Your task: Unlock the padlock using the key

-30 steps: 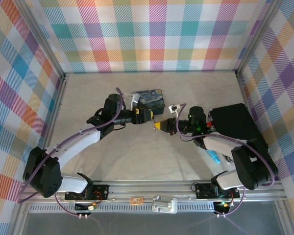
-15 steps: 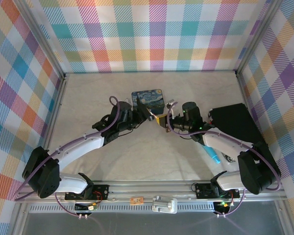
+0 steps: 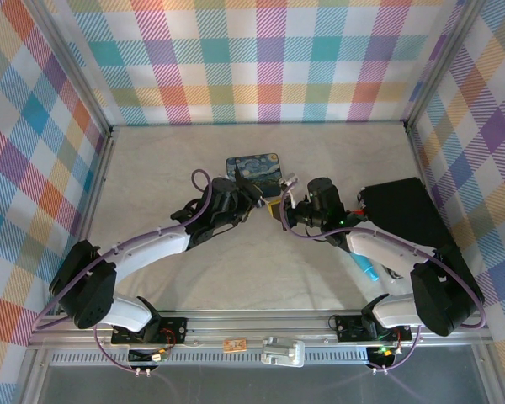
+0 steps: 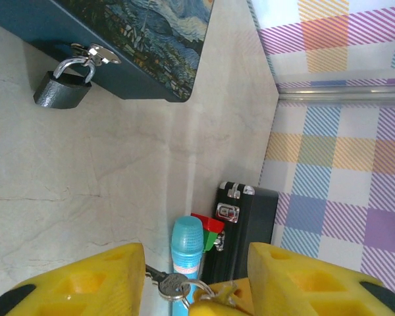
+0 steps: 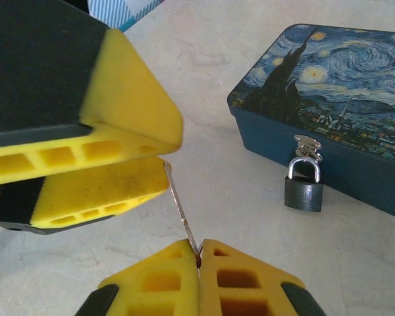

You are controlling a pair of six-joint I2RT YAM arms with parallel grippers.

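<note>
The padlock (image 5: 303, 187) was a small dark-grey block with a thin silvery shackle. The shackle was closed and looped through the clasp on the front wall of the blue painted tin (image 5: 342, 92), and the body hung down that wall. It sat ahead and a little to the left of the right claw (image 5: 199, 260), well apart from it.

The key (image 5: 181, 209) was a thin pale sliver, tilted. Its near end was pinched between that claw's closed fingers, and its far end touched a fingertip of the left claw (image 4: 197, 257). From the left wrist, the key (image 4: 173, 288) lay between that claw's parted fingers.

No writing, label or number can be read anywhere.
</note>
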